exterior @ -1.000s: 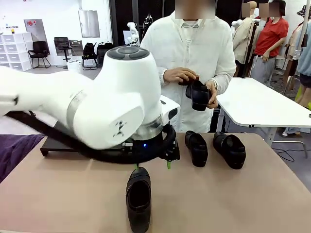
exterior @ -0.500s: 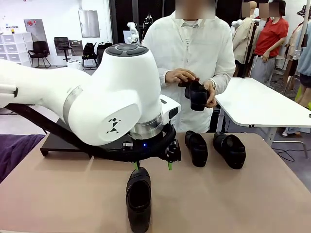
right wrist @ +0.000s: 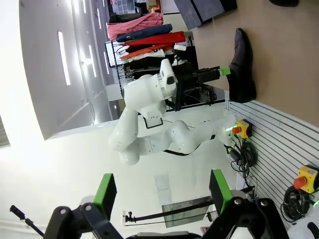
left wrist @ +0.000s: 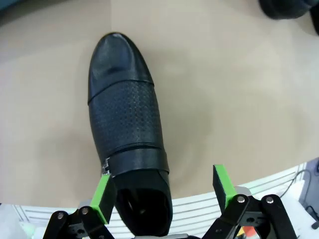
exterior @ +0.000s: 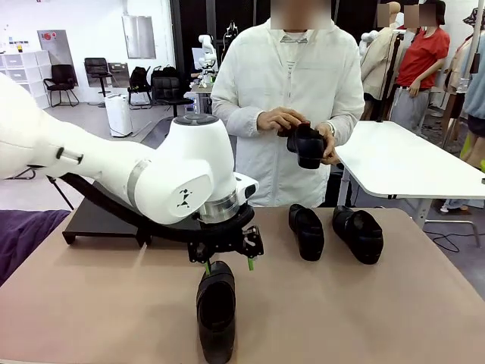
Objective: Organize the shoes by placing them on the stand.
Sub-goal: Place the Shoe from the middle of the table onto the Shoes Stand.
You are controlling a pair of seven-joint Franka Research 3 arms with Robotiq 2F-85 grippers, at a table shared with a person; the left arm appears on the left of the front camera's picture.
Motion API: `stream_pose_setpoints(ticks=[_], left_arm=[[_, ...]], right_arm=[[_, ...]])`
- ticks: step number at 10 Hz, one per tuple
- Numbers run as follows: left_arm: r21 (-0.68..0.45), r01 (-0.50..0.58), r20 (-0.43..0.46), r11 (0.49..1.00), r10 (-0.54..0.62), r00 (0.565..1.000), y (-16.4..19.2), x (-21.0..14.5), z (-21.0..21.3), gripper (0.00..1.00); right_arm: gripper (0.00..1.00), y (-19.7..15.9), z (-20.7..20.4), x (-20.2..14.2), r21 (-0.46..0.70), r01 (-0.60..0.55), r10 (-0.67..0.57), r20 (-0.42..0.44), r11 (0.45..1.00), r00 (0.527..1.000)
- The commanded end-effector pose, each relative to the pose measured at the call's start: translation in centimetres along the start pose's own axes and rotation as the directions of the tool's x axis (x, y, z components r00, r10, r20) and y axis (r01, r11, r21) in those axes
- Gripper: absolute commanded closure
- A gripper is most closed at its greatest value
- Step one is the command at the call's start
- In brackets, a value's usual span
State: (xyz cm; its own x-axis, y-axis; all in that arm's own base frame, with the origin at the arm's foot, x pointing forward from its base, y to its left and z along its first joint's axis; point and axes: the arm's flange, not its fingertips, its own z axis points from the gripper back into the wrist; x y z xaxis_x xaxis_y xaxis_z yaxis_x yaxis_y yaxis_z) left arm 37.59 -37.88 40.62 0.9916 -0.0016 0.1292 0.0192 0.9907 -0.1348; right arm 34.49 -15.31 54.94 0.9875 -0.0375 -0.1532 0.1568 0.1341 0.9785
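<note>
Black leather comes first: one shoe (exterior: 216, 309) lies at the near middle of the table (exterior: 91, 303), heel close to you and toe pointing far. Your left gripper (exterior: 229, 265) hangs over the heel end with its jaws spread as wide as they go. One green pad (left wrist: 104, 196) is on each side, and it holds nothing. It sits that way, I think, so the pads can squeeze the shoe's thin sides. Your right gripper (right wrist: 158, 191) is wide apart too, with nothing in it. Farther off on the right, a second shoe (exterior: 306, 231) and a third shoe (exterior: 358, 233) stand side by side, waiting. At the far left is the flat black stand (exterior: 91, 224), where they all must go. No shoe is on the part you can see. Past the table, a person's hands (exterior: 282, 118) hold a fourth shoe (exterior: 307, 145).
</note>
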Motion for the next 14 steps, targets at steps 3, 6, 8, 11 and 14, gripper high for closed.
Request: stream_pose_setpoints(ticks=[3,6,8,11,14], left_arm=[[0.093,0.005,-0.149,0.996,0.009,0.989,-3.5,-1.9,-3.7,0.00],[0.166,-0.035,-0.161,0.986,0.063,0.985,-3.3,-2.2,-6.1,0.00],[0.169,-0.047,-0.167,0.984,0.076,0.983,-3.2,-2.0,-6.6,0.00],[0.218,-0.065,-0.155,0.974,0.100,0.983,-3.2,-1.8,-6.5,0.60],[0.210,-0.071,-0.168,0.975,0.108,0.980,-3.1,-1.8,-6.4,1.00]], right_arm=[[0.00,0.3,0.2,-0.1,-0.007,-0.009,0.009,-0.010,1.000,1.000],[0.00,0.3,0.2,-0.1,-0.007,-0.009,0.009,-0.010,1.000,1.000],[0.00,0.3,0.2,-0.1,-0.007,-0.009,0.009,-0.010,1.000,1.000],[0.00,0.3,0.2,-0.1,-0.007,-0.009,0.009,-0.010,1.000,1.000],[0.00,0.3,0.2,-0.1,-0.007,-0.009,0.009,-0.010,1.000,1.000]])
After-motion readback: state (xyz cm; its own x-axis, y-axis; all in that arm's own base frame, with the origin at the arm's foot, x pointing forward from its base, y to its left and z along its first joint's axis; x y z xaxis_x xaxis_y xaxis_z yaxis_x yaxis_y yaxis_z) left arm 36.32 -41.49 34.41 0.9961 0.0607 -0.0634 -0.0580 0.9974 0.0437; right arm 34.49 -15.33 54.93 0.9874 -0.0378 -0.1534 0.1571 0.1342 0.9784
